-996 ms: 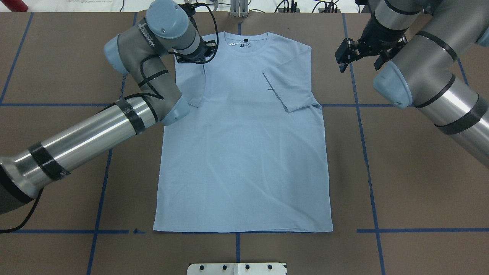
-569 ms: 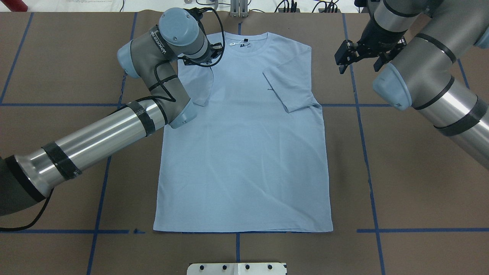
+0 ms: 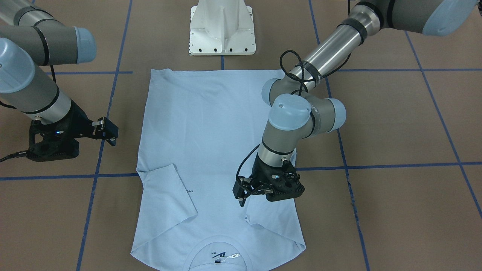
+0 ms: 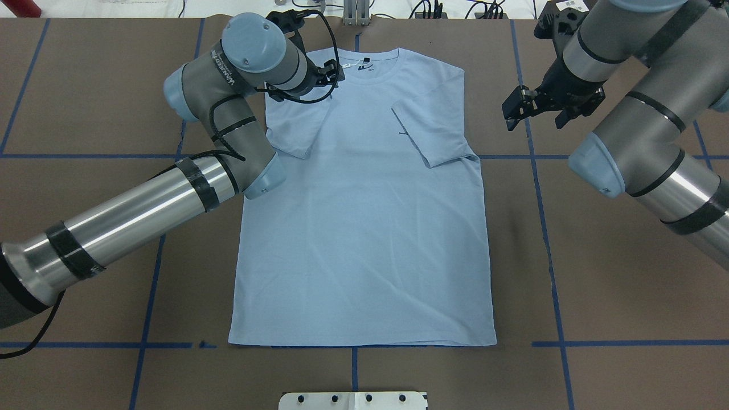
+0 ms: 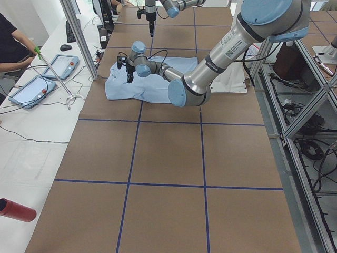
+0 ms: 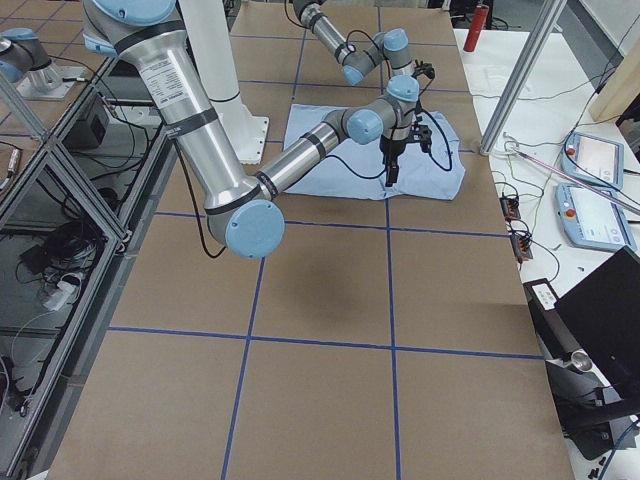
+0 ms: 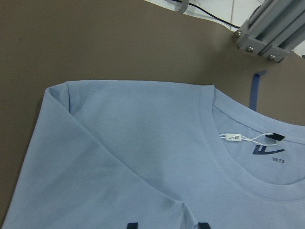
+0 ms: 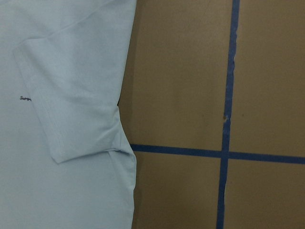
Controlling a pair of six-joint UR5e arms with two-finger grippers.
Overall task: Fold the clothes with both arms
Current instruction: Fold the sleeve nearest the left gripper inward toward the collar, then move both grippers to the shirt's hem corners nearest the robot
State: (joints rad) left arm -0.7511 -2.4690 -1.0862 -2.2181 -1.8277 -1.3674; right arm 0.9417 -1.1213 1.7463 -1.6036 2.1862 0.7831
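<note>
Now, left tool (image 3: 248, 192) parted empty above T-shirt (image 4: 364, 239) shoulder, right tool (image 4: 535, 111) parted empty alongside.

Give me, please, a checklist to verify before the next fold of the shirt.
1. Shirt lies flat: ok.
2. Left sleeve folded inward: ok.
3. Right sleeve folded inward: ok.
4. Left pincer open, holding nothing: ok.
5. Right pincer open, off the shirt: ok.
6. Left pincer clear of the cloth: ok.
</note>
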